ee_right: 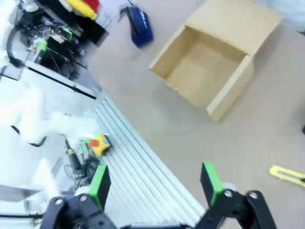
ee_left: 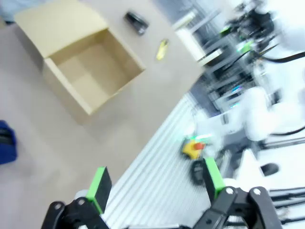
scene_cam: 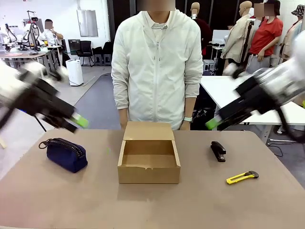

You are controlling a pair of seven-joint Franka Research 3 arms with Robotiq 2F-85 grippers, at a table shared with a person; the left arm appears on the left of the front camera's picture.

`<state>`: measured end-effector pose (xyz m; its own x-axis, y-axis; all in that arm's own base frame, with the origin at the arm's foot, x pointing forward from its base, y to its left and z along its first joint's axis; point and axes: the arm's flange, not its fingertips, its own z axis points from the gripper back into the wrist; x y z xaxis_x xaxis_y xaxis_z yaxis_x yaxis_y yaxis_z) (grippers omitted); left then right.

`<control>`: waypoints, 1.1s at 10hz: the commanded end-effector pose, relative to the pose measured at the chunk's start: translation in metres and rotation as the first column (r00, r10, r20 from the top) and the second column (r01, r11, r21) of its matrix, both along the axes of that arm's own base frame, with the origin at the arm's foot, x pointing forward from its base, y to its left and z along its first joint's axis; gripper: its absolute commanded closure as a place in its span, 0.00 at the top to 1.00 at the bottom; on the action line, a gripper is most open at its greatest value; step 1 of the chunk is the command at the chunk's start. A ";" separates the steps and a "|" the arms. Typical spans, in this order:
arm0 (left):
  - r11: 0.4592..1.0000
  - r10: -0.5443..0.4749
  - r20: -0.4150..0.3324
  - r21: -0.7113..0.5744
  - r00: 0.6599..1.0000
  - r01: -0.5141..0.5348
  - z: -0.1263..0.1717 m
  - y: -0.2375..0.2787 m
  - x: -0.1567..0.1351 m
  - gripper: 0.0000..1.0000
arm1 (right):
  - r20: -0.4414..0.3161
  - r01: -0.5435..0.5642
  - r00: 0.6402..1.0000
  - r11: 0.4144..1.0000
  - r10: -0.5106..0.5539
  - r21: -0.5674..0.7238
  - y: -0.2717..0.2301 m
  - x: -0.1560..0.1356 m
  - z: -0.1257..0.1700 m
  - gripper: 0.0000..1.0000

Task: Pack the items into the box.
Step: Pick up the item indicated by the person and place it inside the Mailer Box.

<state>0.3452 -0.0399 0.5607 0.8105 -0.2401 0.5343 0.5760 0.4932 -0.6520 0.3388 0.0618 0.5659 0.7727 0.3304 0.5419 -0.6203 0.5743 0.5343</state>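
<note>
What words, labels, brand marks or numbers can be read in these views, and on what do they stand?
No text can be read in any view.
The box: plain brown cardboard, no print showing.
The blue pouch: no label visible.
The stapler and the utility knife: any marking is too small or blurred to read.

The left gripper (ee_left: 156, 183) rises from the bottom edge, its green-padded jaws spread wide around empty air. Beyond it, on the brown table (ee_left: 133, 109), sits the cardboard box (ee_left: 59, 28), flap back. A black stapler (ee_left: 136, 22) and a yellow utility knife (ee_left: 162, 49) lie past it. The blue pouch (ee_left: 5, 143) shows at the left edge.
</note>
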 end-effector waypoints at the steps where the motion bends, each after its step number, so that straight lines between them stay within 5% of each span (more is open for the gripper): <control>1: 0.961 0.222 -0.045 -0.160 0.974 -0.227 0.009 0.105 -0.020 1.00 | 0.026 0.128 0.991 0.976 -0.134 0.174 -0.084 -0.035 0.020 1.00; 2: 0.928 0.333 -0.024 -0.169 0.943 -0.332 0.002 0.158 -0.043 1.00 | 0.022 0.238 0.967 0.937 -0.252 0.256 -0.138 -0.054 0.020 1.00; 4: 0.830 0.515 -0.114 -0.180 0.850 -0.528 -0.028 0.230 -0.078 1.00 | -0.059 0.434 0.890 0.801 -0.452 0.411 -0.223 -0.082 0.002 1.00; 7: 0.783 0.568 -0.209 -0.159 0.796 -0.601 -0.070 0.256 -0.087 1.00 | -0.176 0.575 0.807 0.684 -0.563 0.449 -0.264 -0.085 -0.036 1.00; 8: 0.785 0.574 -0.157 -0.172 0.804 -0.595 -0.050 0.267 -0.105 1.00 | -0.127 0.525 0.843 0.744 -0.524 0.413 -0.270 -0.106 -0.011 1.00; 11: 0.785 0.574 -0.157 -0.172 0.804 -0.595 -0.050 0.267 -0.105 1.00 | -0.127 0.525 0.843 0.744 -0.524 0.413 -0.270 -0.106 -0.011 1.00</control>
<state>0.2416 0.2264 0.5107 0.8142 0.4065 0.4146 0.1263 0.5730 -0.8098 0.2338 -0.2067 0.5540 0.7734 -0.3908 0.4991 -0.2533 0.5312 0.8085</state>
